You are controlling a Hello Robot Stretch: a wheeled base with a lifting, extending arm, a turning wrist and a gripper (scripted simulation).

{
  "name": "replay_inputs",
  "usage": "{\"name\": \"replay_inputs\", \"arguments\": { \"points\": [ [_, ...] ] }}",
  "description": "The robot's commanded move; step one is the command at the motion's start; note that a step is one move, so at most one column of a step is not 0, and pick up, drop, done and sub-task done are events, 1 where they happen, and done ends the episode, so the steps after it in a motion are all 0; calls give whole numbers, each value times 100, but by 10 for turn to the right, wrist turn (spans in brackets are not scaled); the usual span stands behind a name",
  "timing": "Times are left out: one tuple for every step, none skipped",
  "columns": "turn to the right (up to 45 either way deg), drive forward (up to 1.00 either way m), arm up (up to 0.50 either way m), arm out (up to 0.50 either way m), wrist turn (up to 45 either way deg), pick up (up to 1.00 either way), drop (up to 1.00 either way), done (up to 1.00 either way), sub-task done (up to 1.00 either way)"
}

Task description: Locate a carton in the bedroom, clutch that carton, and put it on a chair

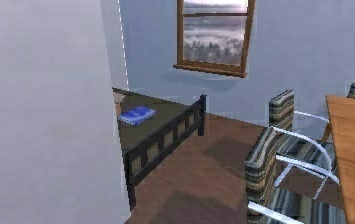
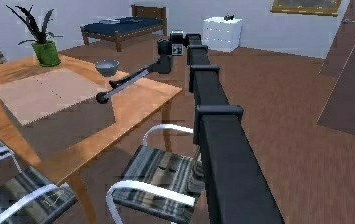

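forward view is showing a dark-framed bed (image 1: 160,125) with a small blue thing (image 1: 137,116) lying on it. a window (image 1: 216,35) is sitting above, and striped chairs (image 1: 275,150) are standing toward that view's right.

arm side view: the arm (image 2: 220,130) is lying out across the corner of the wooden bench (image 2: 135,108). the pincer (image 2: 107,95) is hanging at the bench top, its thin fingers pointing toward that view's left.

a tan box (image 2: 47,95) is lying on the bench just past the fingertips, leftward. it is likely the carton, though its shape alone is not settling that. touching or just short: cannot tell. pincer's state: cannot tell. whether it is holding anything: cannot tell, since box and bench top are sitting right behind its far end.

a small bowl (image 2: 107,67) is standing just beyond the pincer, farther out. a potted plant (image 2: 43,40) is standing well beyond it, up and left. a striped chair (image 2: 155,182) is standing near, on the robot's side of the pincer, tucked at the bench edge.

judging: the grasp step is in hand, and the chair step is not yet begun. the next move is calling for:
- setting the fingertips on the box's near edge
- taking it cleanly
- lifting it clear of the bench without nudging the bowl
- lowering it onto that chair's seat
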Motion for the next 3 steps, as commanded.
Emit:
{"name": "replay_inputs", "arguments": {
  "points": [
    [0, 0, 0, 0, 450, 0, 0, 0, 0],
    [0, 0, 0, 0, 240, 0, 0, 0, 0],
    [0, 0, -36, 0, 0, 0, 0, 0, 0]
  ]
}}
